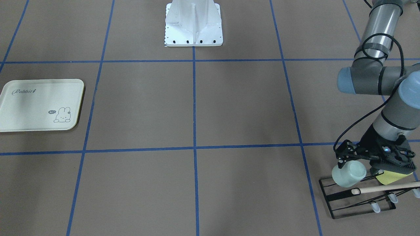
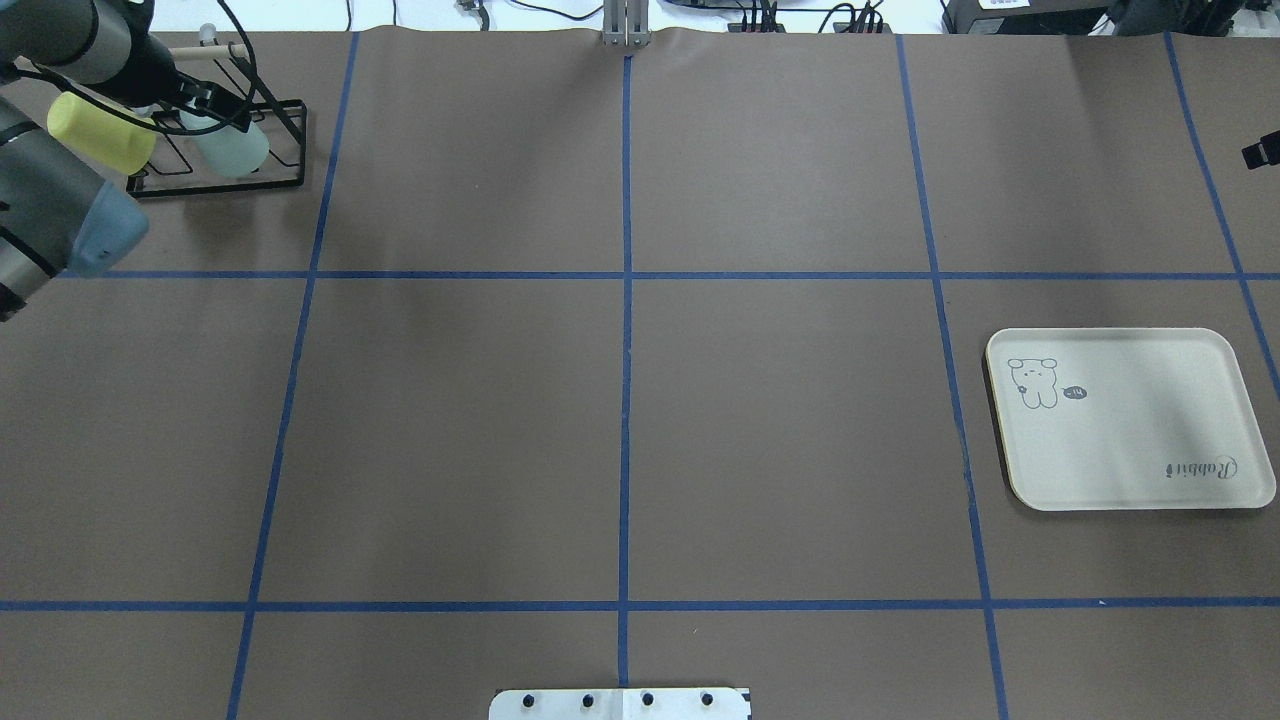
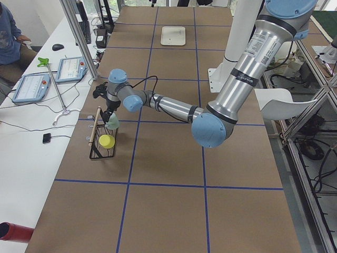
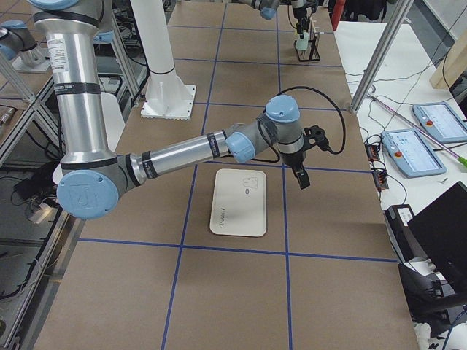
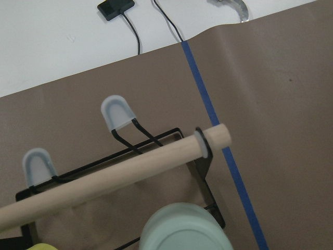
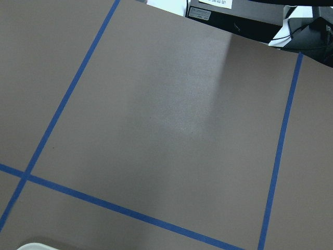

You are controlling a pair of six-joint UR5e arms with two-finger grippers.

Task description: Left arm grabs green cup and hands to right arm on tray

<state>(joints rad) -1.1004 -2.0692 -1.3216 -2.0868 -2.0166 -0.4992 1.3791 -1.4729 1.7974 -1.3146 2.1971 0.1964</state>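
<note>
The green cup (image 1: 348,173) hangs tilted, base up, on a black wire rack (image 1: 331,198) at the table's far left corner; it also shows in the overhead view (image 2: 232,148) and the left wrist view (image 5: 184,232). My left gripper (image 1: 359,165) is right over it, with black parts on both sides of the cup. I cannot tell whether it grips. The cream tray (image 1: 19,108) (image 2: 1130,450) lies bare on the right side. My right gripper (image 4: 301,179) hovers beside the tray (image 4: 237,204); I cannot tell if it is open or shut.
A yellow-green cup (image 1: 392,177) (image 2: 100,130) sits on the same rack beside the green one. A wooden dowel (image 1: 384,188) tops the rack. The white robot base (image 1: 193,26) stands at mid-table. An operator (image 3: 8,37) sits past the table's edge.
</note>
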